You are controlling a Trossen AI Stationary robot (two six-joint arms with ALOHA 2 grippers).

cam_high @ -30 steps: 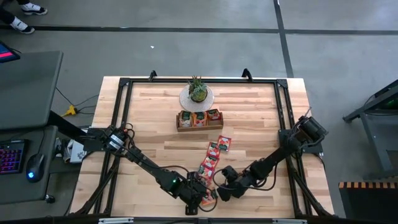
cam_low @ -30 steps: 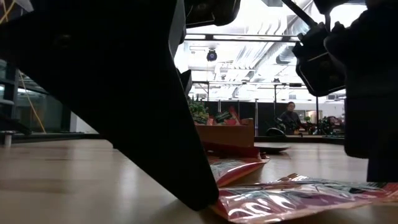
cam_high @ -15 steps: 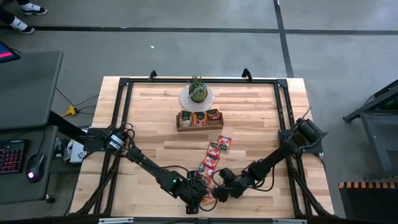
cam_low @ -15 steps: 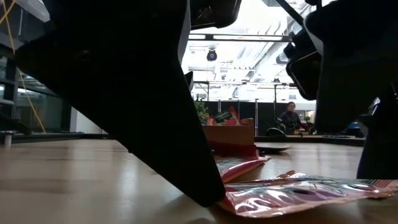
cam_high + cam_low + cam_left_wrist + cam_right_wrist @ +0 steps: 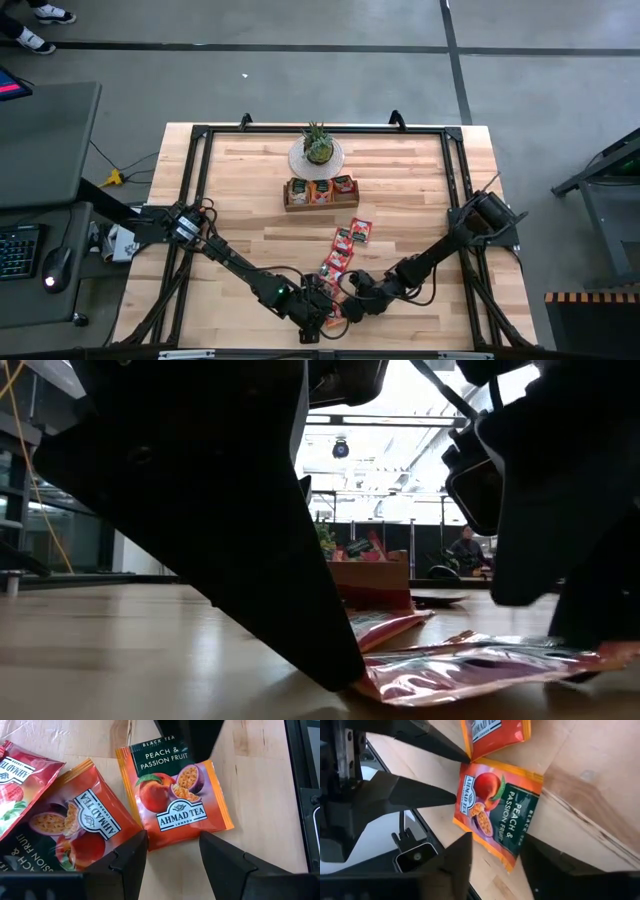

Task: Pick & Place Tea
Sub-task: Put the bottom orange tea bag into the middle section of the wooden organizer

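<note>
An orange peach-and-passion-fruit tea sachet (image 5: 175, 795) lies flat on the table near the front edge, also in the right wrist view (image 5: 495, 812). My left gripper (image 5: 172, 852) is open, a finger at each side of the sachet's orange end. My right gripper (image 5: 495, 857) is open at the opposite, dark-green end, one finger (image 5: 190, 740) over that edge. More tea sachets (image 5: 85, 827) lie beside it and farther back (image 5: 352, 233). In the high view both grippers (image 5: 335, 308) meet at the front centre. My left gripper slants down from the table's left, one fingertip (image 5: 340, 678) set on the wood right at the sachet's orange edge (image 5: 368, 682); whether it touches, I cannot tell. My right gripper slants down from the right over the sachet's dark-green end (image 5: 520, 837); its own fingers hide any contact.
A wooden tray (image 5: 320, 203) holding sachets stands at the centre back, with a potted plant (image 5: 318, 148) on a round mat behind it. A black frame rail (image 5: 200, 170) runs round the table. Bare wood lies to the left and right.
My right gripper has moved down and toward the table's left, closing in on my left gripper; in the low view its dark bulk now stands over the sachet's right end. The sachet stays flat on the table.
</note>
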